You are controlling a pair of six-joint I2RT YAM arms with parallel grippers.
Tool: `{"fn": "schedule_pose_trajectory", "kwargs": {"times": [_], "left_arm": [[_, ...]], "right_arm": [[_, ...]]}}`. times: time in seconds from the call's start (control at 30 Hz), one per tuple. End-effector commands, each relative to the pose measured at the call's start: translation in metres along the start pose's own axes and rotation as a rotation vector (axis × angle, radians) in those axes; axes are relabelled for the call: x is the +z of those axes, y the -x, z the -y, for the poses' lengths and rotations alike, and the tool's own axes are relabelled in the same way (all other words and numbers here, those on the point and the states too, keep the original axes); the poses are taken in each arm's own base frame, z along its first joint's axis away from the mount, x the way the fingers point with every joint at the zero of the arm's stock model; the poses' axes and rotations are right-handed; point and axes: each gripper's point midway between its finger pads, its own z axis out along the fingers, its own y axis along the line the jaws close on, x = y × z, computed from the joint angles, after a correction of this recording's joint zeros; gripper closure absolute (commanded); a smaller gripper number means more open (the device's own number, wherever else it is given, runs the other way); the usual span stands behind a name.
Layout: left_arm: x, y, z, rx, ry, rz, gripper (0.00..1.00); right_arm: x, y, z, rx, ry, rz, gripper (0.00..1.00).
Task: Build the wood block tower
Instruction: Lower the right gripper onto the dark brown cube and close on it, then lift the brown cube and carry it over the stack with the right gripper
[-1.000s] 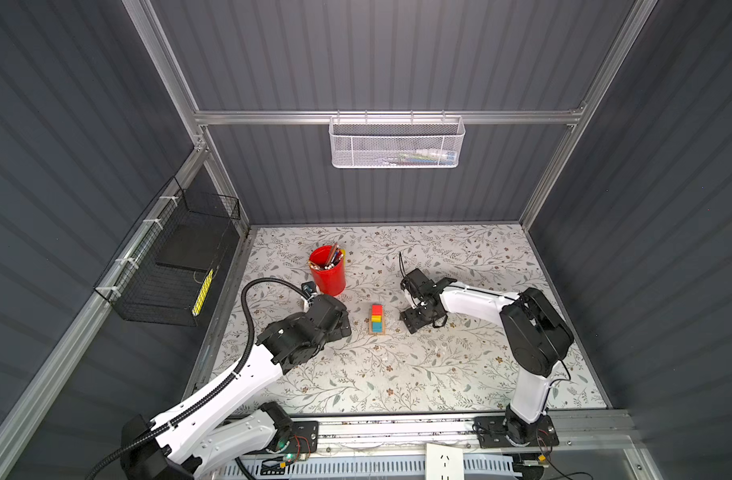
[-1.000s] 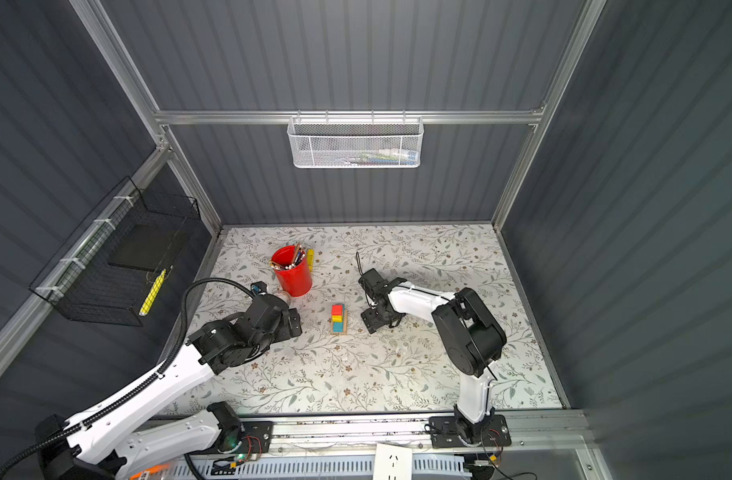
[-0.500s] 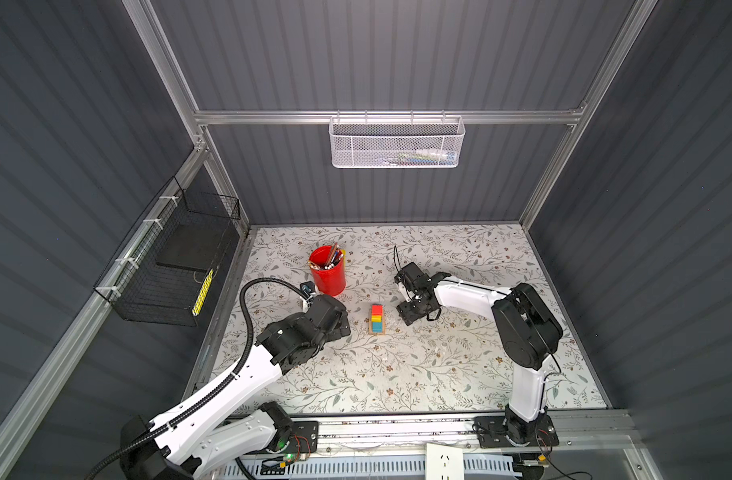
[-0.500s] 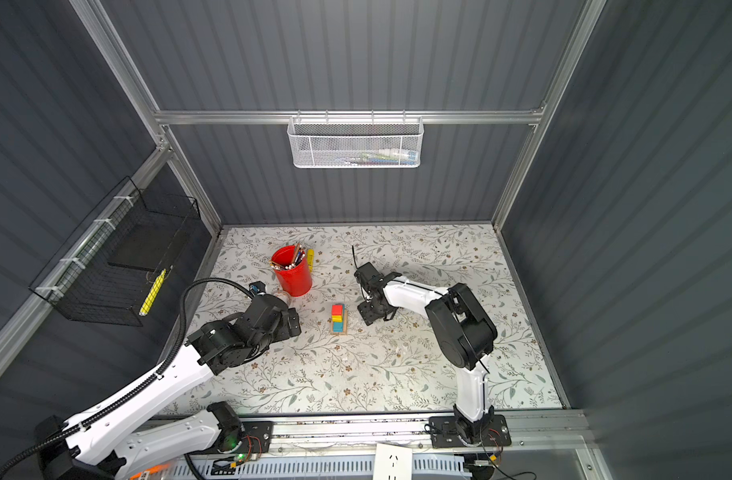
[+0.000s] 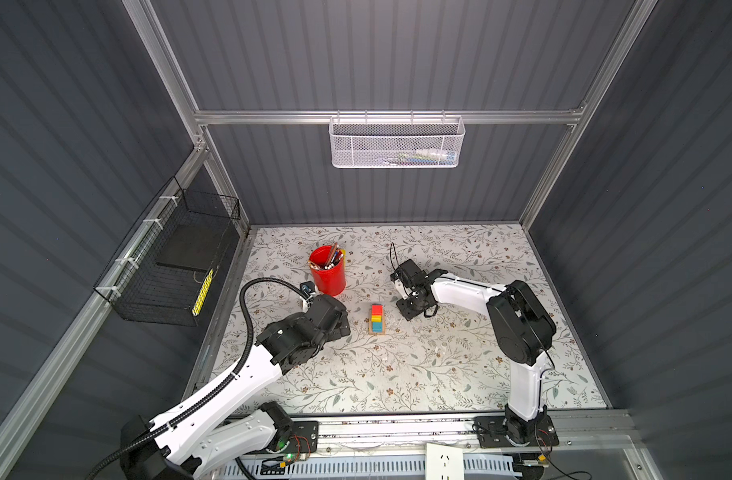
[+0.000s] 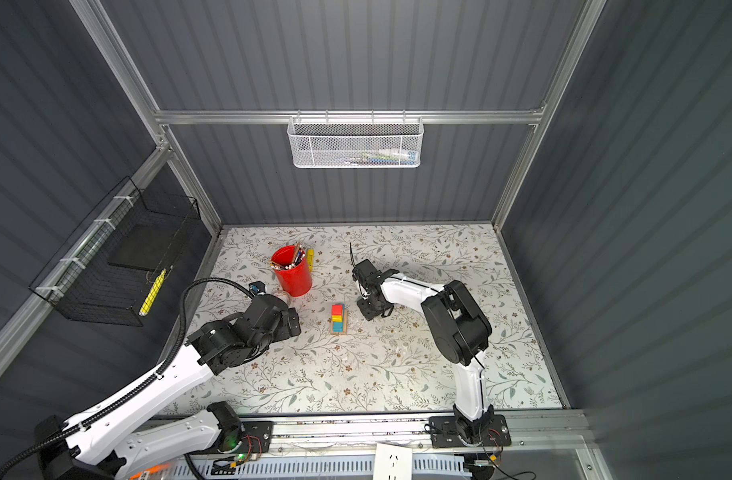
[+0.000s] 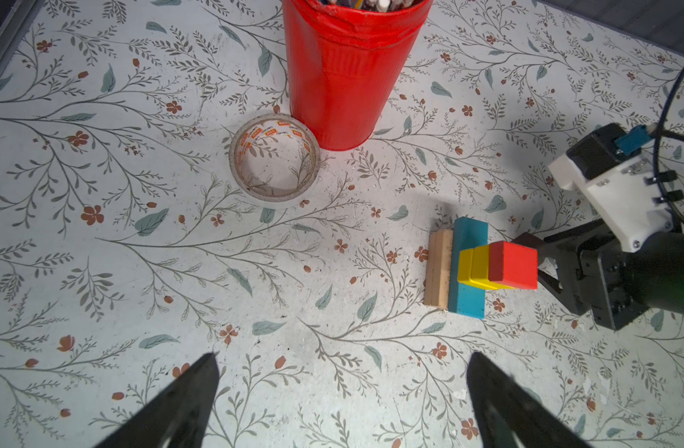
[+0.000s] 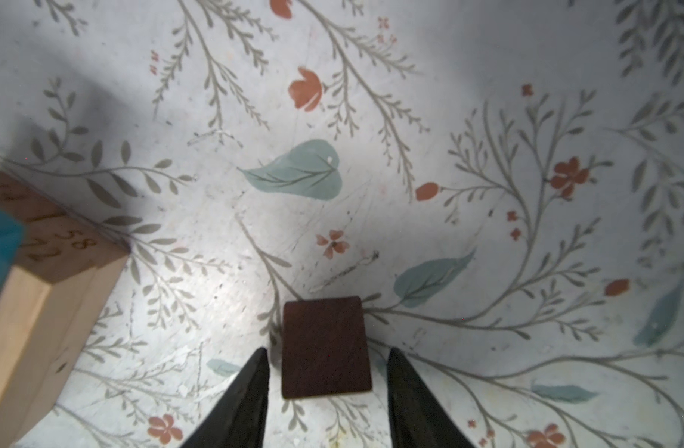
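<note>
Left gripper (image 7: 344, 355), at 9 o'clock of the tower (image 5: 376, 319) in both top views: jaws fully open, empty. Right gripper (image 8: 328, 353), at the tower's 3 o'clock: jaws partly open astride the brown roof piece (image 8: 326, 347) on the table (image 8: 487, 116), with a gap on either side.

You see the tower (image 7: 468, 267), red cube (image 7: 513, 265) topmost; the right gripper (image 7: 543, 258) just beside it, a tape roll (image 7: 274, 160) well apart.
</note>
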Motion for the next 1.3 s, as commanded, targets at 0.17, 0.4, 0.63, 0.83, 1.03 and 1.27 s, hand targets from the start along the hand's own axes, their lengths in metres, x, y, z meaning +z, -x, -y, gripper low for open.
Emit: {"fn": "schedule_pose_trajectory", "kwargs": {"times": [0.17, 0.4, 0.63, 0.83, 1.03, 1.27], "left_arm": [[-0.001, 0.002, -0.004, -0.001, 0.026, 0.003, 0.00], [-0.003, 0.002, -0.005, -0.003, 0.024, 0.005, 0.00], [-0.004, 0.006, -0.002, 0.004, 0.021, 0.011, 0.00], [-0.004, 0.006, 0.001, 0.004, 0.014, 0.004, 0.00], [-0.006, 0.008, 0.002, 0.011, 0.009, 0.005, 0.00], [-0.010, 0.006, -0.001, 0.033, 0.015, -0.017, 0.00]], "right_arm": [[0.011, -0.003, 0.000, -0.022, 0.017, -0.032, 0.56], [0.008, -0.004, 0.000, -0.034, 0.013, -0.027, 0.69], [-0.011, 0.004, 0.003, -0.032, 0.008, 0.028, 0.76], [-0.033, 0.010, 0.004, -0.030, 0.012, 0.087, 0.80], [-0.059, 0.016, 0.007, -0.032, 0.003, 0.144, 0.83], [-0.100, 0.023, 0.004, -0.040, 0.025, 0.205, 0.83]]}}
